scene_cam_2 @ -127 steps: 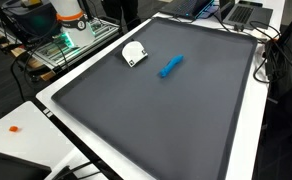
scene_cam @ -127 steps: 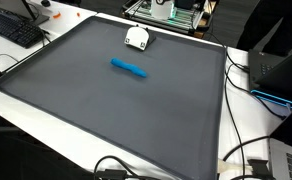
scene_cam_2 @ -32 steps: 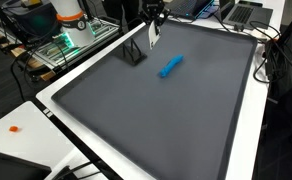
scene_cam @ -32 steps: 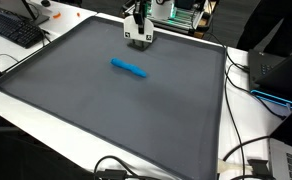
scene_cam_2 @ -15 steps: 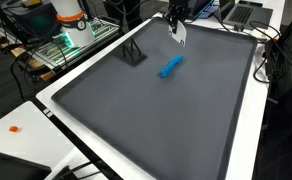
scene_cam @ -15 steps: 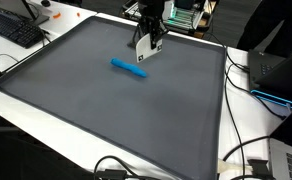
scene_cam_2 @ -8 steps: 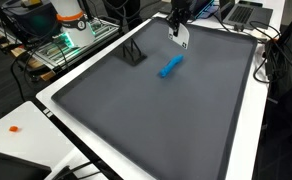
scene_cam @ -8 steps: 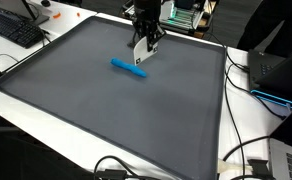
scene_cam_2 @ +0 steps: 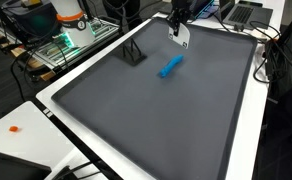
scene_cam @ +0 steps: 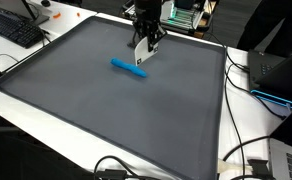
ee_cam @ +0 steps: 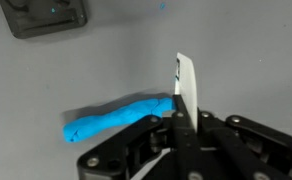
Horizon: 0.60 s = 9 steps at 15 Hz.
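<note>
White card (scene_cam: 141,47) off its stand, now hanging edge-down just above the blue roll (scene_cam: 129,68).
Gripper (scene_cam: 145,37) clamped tight on the card's top edge; it carried the card away from the dark stand (scene_cam_2: 133,53) across the worktop (scene_cam: 86,115), with barely any drift in the last half-second.

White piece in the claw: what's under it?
Under the white piece lies grey mat, the blue stick close by. The claw hides its gripped end.

1 blue roll (scene_cam: 129,68), 1 card (ee_cam: 186,85), 1 stand (scene_cam_2: 133,53).
</note>
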### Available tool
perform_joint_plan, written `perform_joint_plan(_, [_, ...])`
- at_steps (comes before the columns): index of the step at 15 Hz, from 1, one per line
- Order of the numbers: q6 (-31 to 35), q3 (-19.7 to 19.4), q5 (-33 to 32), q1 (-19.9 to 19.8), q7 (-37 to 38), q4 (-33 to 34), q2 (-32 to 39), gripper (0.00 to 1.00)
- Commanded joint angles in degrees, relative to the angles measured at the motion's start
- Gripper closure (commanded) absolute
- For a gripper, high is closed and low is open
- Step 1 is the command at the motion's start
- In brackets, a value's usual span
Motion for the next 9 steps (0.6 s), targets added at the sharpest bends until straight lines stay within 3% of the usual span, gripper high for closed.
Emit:
perform_joint_plan(1, [-0.2, 0.1, 1.0, 0.5, -7.2, 1.0, 2.1, 0.99])
perform_joint_plan(5, [-0.7, -0.3, -0.5, 0.7, -12.6, 3.2, 4.7, 0.99])
perform_joint_plan(9, [-1.5, -1.4, -3.0, 1.2, -13.4, 6.0, 7.1, 0.99])
